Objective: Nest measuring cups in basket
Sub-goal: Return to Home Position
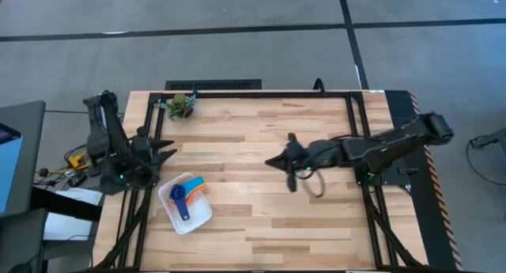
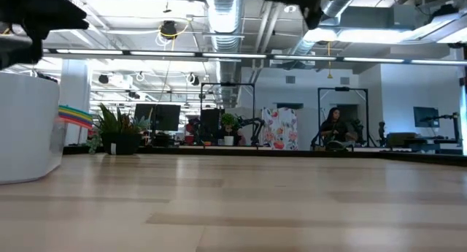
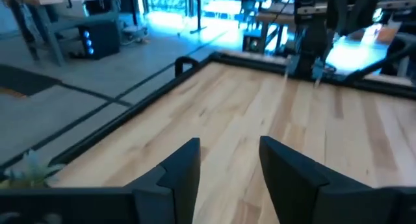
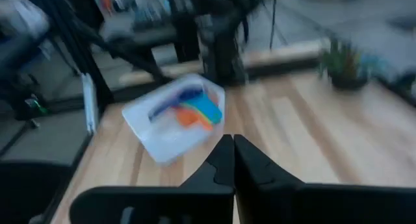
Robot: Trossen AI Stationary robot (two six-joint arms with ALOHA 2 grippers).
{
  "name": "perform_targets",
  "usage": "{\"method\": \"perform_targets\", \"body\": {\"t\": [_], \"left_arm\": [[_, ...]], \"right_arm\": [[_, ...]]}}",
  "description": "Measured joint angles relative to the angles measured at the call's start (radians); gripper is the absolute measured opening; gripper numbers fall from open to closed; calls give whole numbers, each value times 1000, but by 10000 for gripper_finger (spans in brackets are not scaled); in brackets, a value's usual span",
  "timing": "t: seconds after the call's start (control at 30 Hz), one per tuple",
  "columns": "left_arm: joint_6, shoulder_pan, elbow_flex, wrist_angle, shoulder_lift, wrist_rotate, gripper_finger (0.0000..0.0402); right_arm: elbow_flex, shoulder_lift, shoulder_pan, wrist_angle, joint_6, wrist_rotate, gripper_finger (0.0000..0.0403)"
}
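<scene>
- The measuring cups [image 1: 186, 195] sit nested in one stack inside the basket [image 1: 199, 218]. A dark blue cup is on top, and orange and light blue handles fan out to one side.
- The basket rests at a tilt on the worktop [image 1: 261, 225], near the worktop's left front corner, in front of the left arm's base.
- In the right wrist view the cups [image 4: 195, 108] show as a blurred bunch of blue and orange in the white basket [image 4: 159, 139].
- In the low view the basket's white wall [image 2: 25, 128] fills the left edge, and a rainbow of handles [image 2: 73, 115] pokes over its rim.
- The left end effector [image 1: 169, 153] hangs above the worktop's left edge, beside the basket but apart from it. Its fingers [image 3: 185, 165] are spread and hold nothing.
- The right end effector [image 1: 273, 161] is out over the middle of the worktop, well apart from the basket. Its fingers [image 4: 224, 156] are pressed together and empty.
- The worktop is made of light wooden planks inside a black frame [image 1: 253, 93]. A small green plant [image 1: 180, 105] sits at the far left corner.
- The floor [image 1: 237, 43] around it is grey with dark lines across it.
- Beyond the worktop, the room has ceiling ducts [image 2: 226, 14] and strip lights, a potted plant [image 2: 117, 131], dark monitors [image 2: 157, 117] and a person [image 2: 333, 126] sitting far off.
</scene>
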Motion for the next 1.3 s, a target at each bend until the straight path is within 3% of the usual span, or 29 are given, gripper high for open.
{"method": "perform_targets", "body": {"t": [0.1, 0.23, 0.4, 0.5, 0.63, 0.77, 0.9, 1.07, 1.13, 1.3], "left_arm": [[195, 0, -30, 147, -95, -42, 128], [358, 0, -72, 286, -158, -56, 93], [432, 27, -148, 472, -155, -28, 56], [557, 68, -192, 652, -129, 23, 41], [771, 174, -224, 896, -92, 145, 27], [896, 336, -263, 1042, -85, 330, 18], [972, 525, -309, 1145, -85, 509, 13], [1104, 735, -365, 1332, -85, 777, 7], [1128, 806, -382, 1363, -89, 839, 5], [1135, 961, -414, 1370, -108, 981, 2]], "right_arm": [[-125, -119, -19, 109, -66, -21, 12], [-236, -247, -64, 108, -81, -24, 19], [-286, -325, -96, 74, -73, -20, 30], [-286, -345, -112, 66, -91, -25, 21], [-286, -346, -112, 70, -218, -25, 8], [-286, -347, -116, 84, -236, -40, 15], [-290, -359, -144, 18, -254, -147, 33], [-407, -469, -260, 126, -210, -324, 34], [-474, -533, -303, 203, -161, -385, 27], [-588, -687, -354, 234, -85, -417, 14]]}}
